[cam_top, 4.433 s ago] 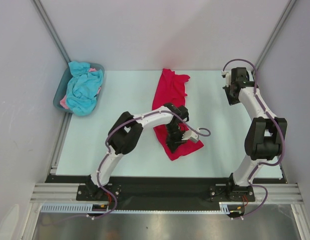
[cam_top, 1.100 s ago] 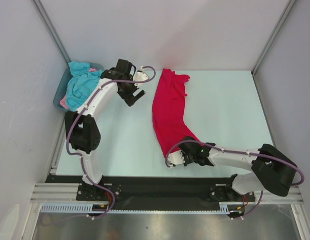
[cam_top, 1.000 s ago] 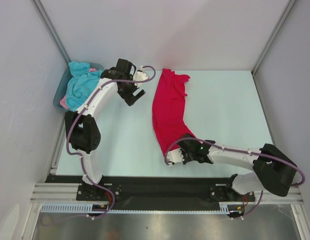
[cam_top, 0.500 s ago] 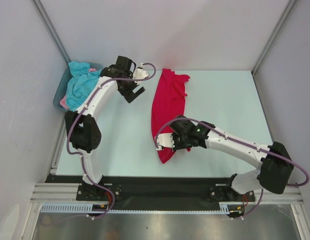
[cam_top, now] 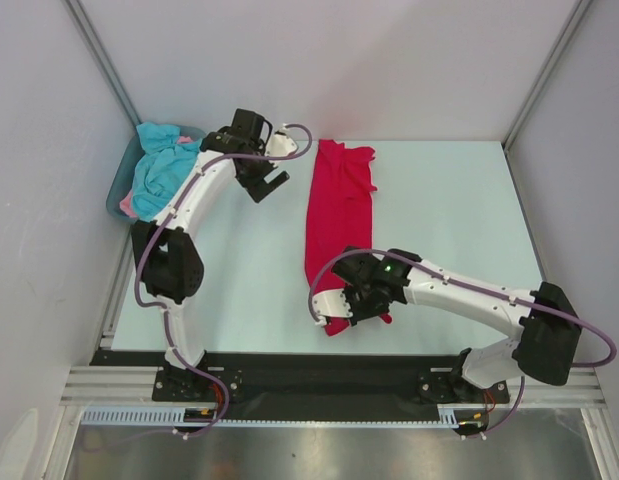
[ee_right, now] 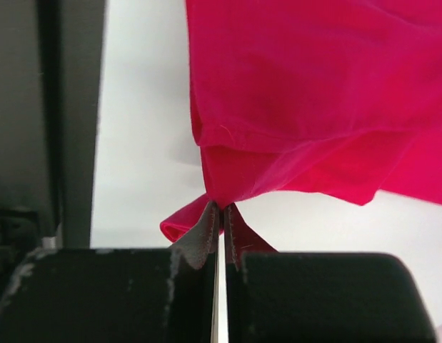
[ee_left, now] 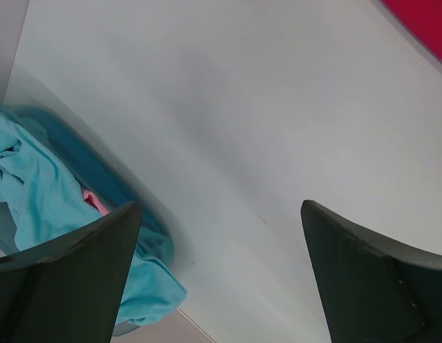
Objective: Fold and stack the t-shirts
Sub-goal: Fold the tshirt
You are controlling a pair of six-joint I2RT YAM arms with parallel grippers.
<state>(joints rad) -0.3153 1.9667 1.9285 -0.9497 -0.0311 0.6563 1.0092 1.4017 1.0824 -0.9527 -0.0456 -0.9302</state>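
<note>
The top camera looks down from above and behind the arm bases and takes in the whole worktop [cam_top: 439, 200]. The left wrist camera sits just behind the left claw [ee_left: 221, 207] and faces obliquely down at the far-left worktop and the tub [cam_top: 116, 190], which the top view shows too. The right wrist camera looks along the right claw [ee_right: 221, 221], very near the red t-shirt [ee_right: 313, 86]; the near end of that shirt is also in the top view.

Matt red cloth t-shirt [cam_top: 339, 210], smooth matt table [cam_top: 449, 220]
</note>
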